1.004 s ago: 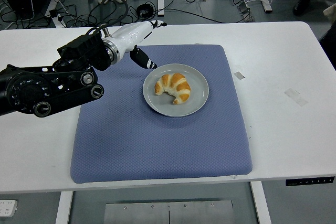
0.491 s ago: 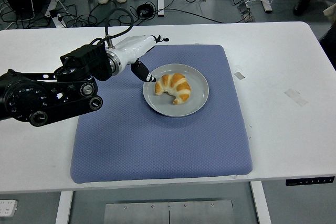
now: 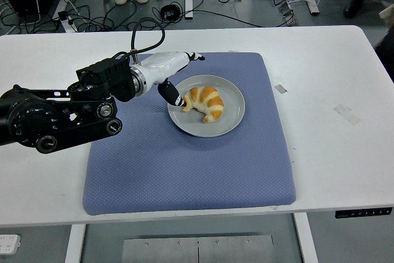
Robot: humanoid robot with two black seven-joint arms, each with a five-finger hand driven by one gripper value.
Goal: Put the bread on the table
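The croissant (image 3: 204, 101) lies on the grey plate (image 3: 229, 121), roughly in its middle, the long axis running from its left tip at about ten o'clock to the curled end at about five o'clock. The left robot hand (image 3: 175, 77) sits at about ten o'clock from that left tip: one dark-tipped finger (image 3: 173, 95) reaches down over the plate rim and appears to touch or nearly touch the bread, while another points away towards about three o'clock above the plate, so the fingers are spread and grip nothing yet. This is the only arm in view; the right one does not show. The coming move seems to turn on closing across the croissant's short width from the left. The plate rests on a blue mat (image 3: 184, 170) which covers the middle of the white counter (image 3: 332, 78). Open mat lies at six o'clock of the plate, bare counter well off at three o'clock, with two bits of tape (image 3: 348, 113) there.
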